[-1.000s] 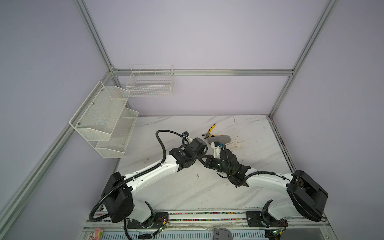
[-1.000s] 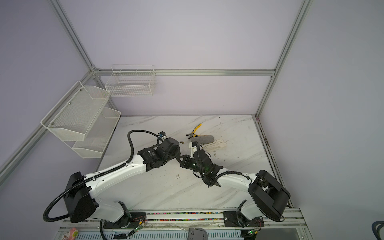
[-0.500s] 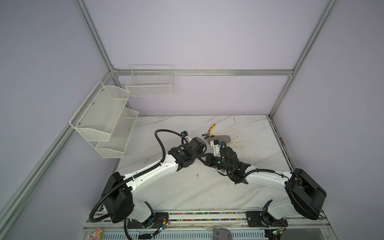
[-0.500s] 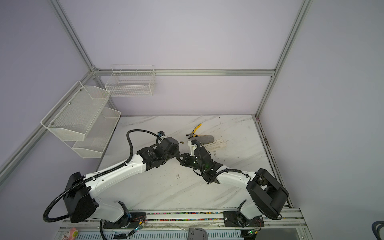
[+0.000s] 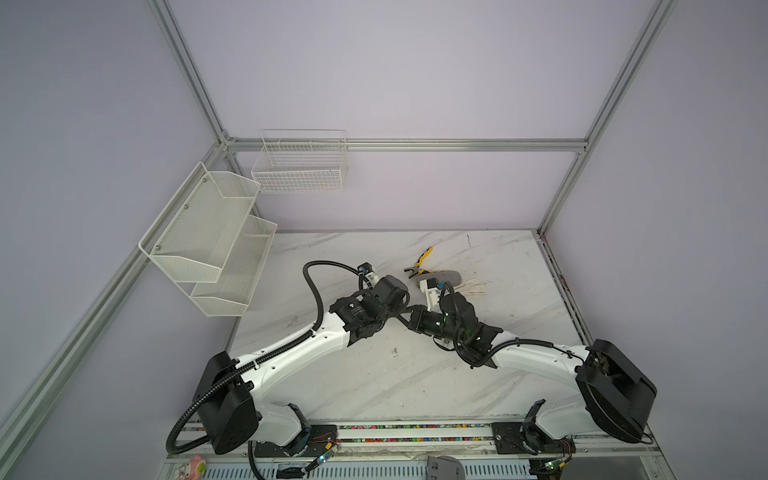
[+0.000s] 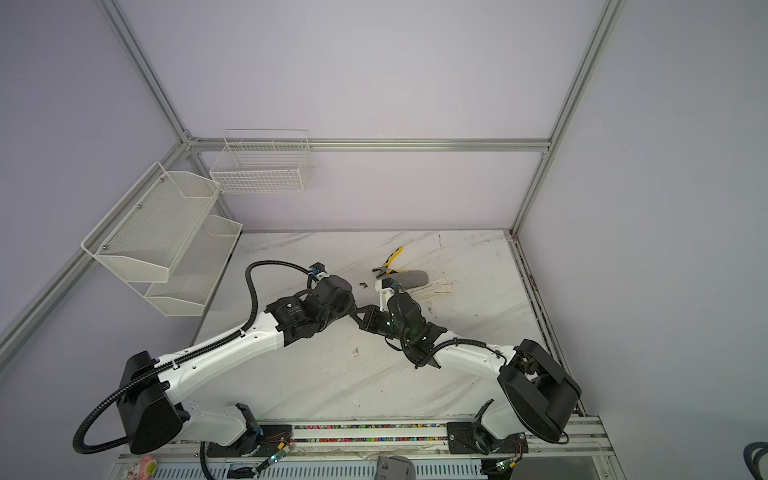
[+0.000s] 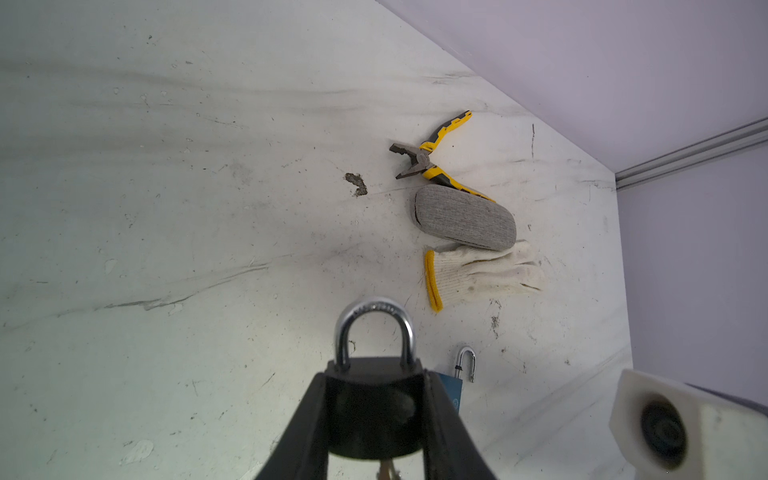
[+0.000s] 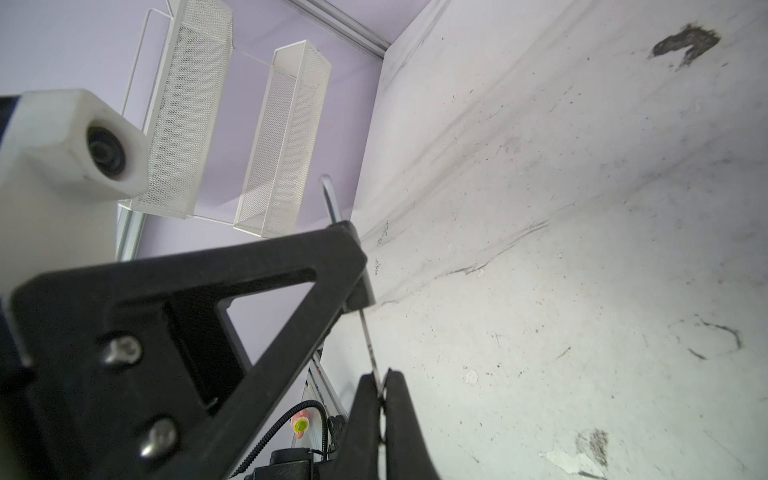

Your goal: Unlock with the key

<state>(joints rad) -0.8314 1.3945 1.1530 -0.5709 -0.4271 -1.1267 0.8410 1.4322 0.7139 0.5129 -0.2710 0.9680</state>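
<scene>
The left claw clamps the black padlock by its body, with the shackle closed and pointing away. At the padlock's base, the right claw pinches the key, which seems to be seated. Next comes a steady turn without pulling. Beyond lies a glove.

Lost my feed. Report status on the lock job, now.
Left gripper clamped on black padlock, shackle closed. Right gripper shut on key, key reaching padlock's base. Pliers, glove, spare blue padlock lie clear on table.
</scene>
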